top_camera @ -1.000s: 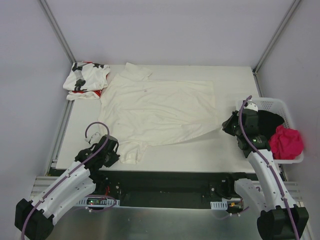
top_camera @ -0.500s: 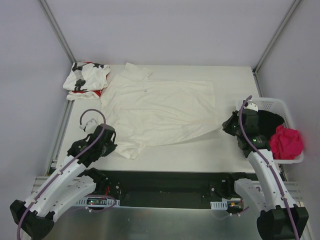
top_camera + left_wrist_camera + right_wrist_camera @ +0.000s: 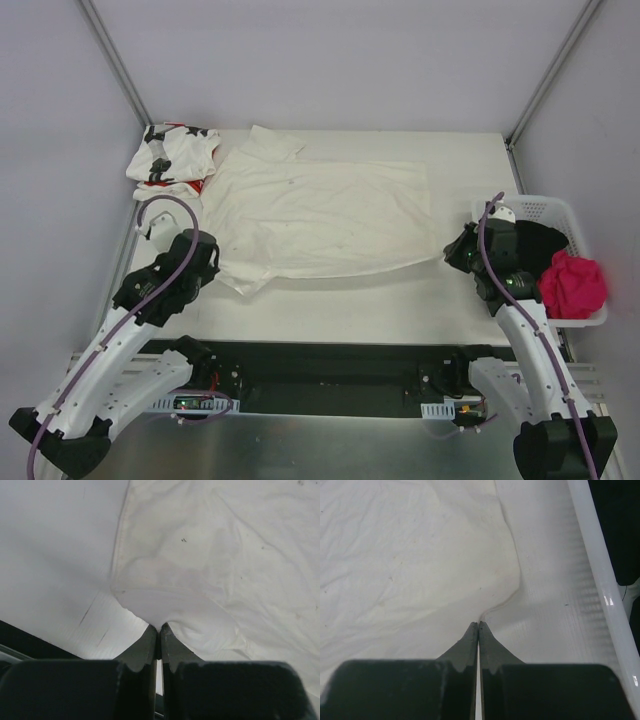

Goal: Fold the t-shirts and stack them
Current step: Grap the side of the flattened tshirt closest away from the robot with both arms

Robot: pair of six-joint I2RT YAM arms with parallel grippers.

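The large cream-white t-shirt [image 3: 320, 215] lies spread over the middle of the table. My left gripper [image 3: 207, 263] is shut on a bunched fold at the shirt's near-left corner; the left wrist view shows the cloth [image 3: 200, 570] pinched between the tips of the gripper [image 3: 159, 628] and lifted off the table. My right gripper [image 3: 452, 252] is shut on the shirt's near-right corner, where the hem [image 3: 505, 602] runs into the closed tips of the gripper [image 3: 478, 625]. The white t-shirt with black stars and red marks [image 3: 172, 160] lies folded at the far left corner.
A white perforated basket [image 3: 590, 318] stands on the table at its right edge, just behind my right arm, holding a red cloth [image 3: 573, 284] and a black cloth [image 3: 545, 245]. Its rim [image 3: 600, 575] shows in the right wrist view. Metal frame posts rise at both far corners.
My left gripper has moved away from the near edge toward the far left, dragging the shirt's near-left corner up over itself. The right arm has stayed still.
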